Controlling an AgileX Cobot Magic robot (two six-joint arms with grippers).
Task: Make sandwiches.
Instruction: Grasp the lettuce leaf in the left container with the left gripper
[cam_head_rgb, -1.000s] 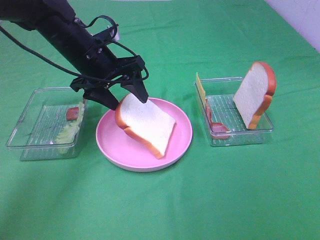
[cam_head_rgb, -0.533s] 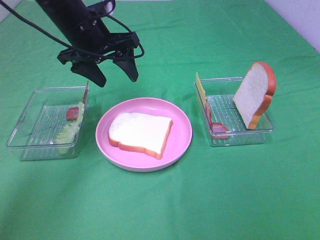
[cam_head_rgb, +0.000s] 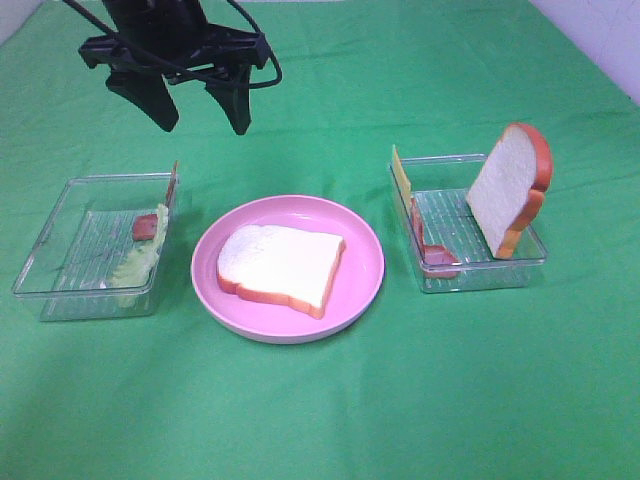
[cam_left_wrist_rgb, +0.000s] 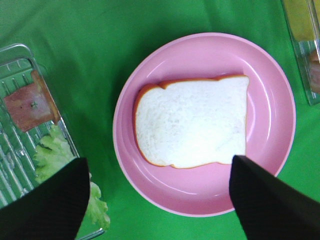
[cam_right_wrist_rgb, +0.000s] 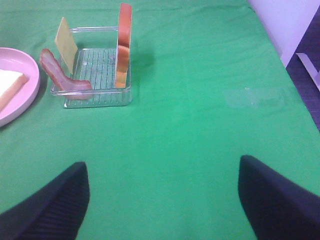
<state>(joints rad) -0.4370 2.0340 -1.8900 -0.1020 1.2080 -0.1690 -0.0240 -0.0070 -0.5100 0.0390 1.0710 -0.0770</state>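
Hovering wide and empty, left claw (cam_head_rgb: 203, 125), cut off above, right claw (cam_right_wrist_rgb: 162, 162) wide, only fingertips (cam_right_wrist_rgb: 57, 205) showing

You have a green counter (cam_head_rgb: 320, 420), cloth-covered by the look of it, carrying a pink plate (cam_head_rgb: 366, 248) between a left tray (cam_head_rgb: 85, 240) and a right tray (cam_head_rgb: 452, 215), none touching.

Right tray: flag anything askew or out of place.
Nothing spilled. The bread slice stands on edge against a wall of the tray; the cheese square is propped upright against the opposite wall; the bacon slumps in a corner.
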